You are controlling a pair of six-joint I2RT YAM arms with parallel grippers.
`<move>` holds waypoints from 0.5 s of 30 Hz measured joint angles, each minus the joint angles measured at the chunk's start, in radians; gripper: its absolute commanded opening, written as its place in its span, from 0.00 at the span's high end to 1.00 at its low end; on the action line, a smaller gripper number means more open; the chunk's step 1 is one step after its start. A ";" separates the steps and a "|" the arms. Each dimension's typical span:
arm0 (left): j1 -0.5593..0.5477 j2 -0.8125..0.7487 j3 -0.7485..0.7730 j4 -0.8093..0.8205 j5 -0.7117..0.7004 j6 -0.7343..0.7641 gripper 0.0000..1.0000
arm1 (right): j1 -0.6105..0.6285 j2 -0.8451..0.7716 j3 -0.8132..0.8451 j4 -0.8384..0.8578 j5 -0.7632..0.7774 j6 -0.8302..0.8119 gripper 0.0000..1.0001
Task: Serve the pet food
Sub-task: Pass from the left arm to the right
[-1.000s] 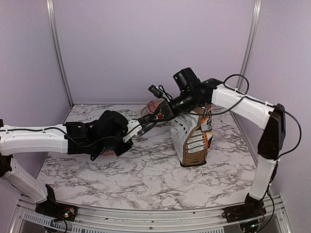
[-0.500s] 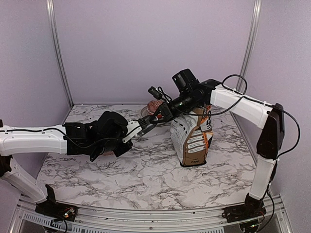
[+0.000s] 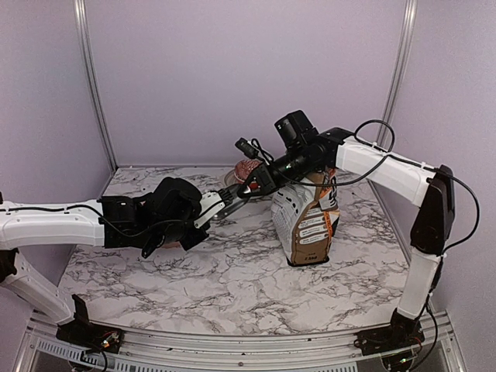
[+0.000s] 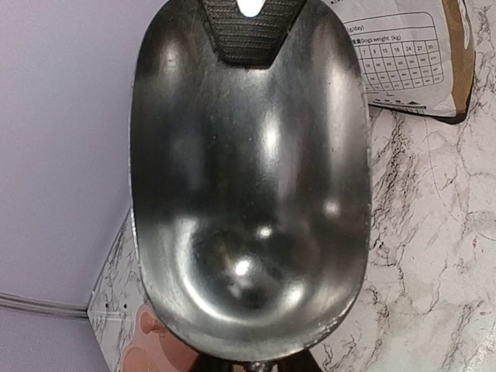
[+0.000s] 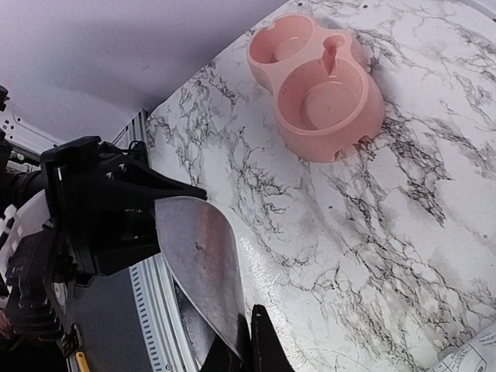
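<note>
The left arm [image 3: 54,221] stretches low and nearly level, the right arm [image 3: 387,167] reaches down from a raised elbow, right gripper [image 3: 252,184] pinched on the scoop [image 4: 248,194], almost touching the left gripper [image 3: 225,203], whose grip is unclear.

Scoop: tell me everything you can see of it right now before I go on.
The scoop is bare shiny metal with a deep oval bowl, smooth and slightly smudged, and it is empty. It hangs in the air above the marble table, between the two arms. The right gripper is shut on its front rim, with one ribbed pad lying inside the bowl. Its rear end points at the left gripper; whether that one grips it cannot be seen.
</note>
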State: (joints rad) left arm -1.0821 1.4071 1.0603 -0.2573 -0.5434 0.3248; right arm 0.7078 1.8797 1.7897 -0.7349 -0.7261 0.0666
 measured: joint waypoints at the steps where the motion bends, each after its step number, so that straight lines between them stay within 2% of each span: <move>1: 0.000 0.000 -0.001 0.001 0.000 0.004 0.57 | 0.002 -0.001 -0.001 0.002 -0.008 0.000 1.00; 5: 0.000 -0.006 -0.005 0.009 -0.001 0.000 0.43 | 0.014 -0.014 -0.001 0.010 -0.025 -0.001 1.00; 15: 0.000 -0.086 -0.013 -0.008 0.036 -0.024 0.17 | 0.017 -0.060 -0.001 0.072 -0.022 0.001 1.00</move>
State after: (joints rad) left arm -1.0821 1.3212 1.0470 -0.2649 -0.5072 0.3004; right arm 0.7250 1.8198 1.7885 -0.6624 -0.7483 0.0673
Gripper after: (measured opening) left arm 0.775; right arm 0.027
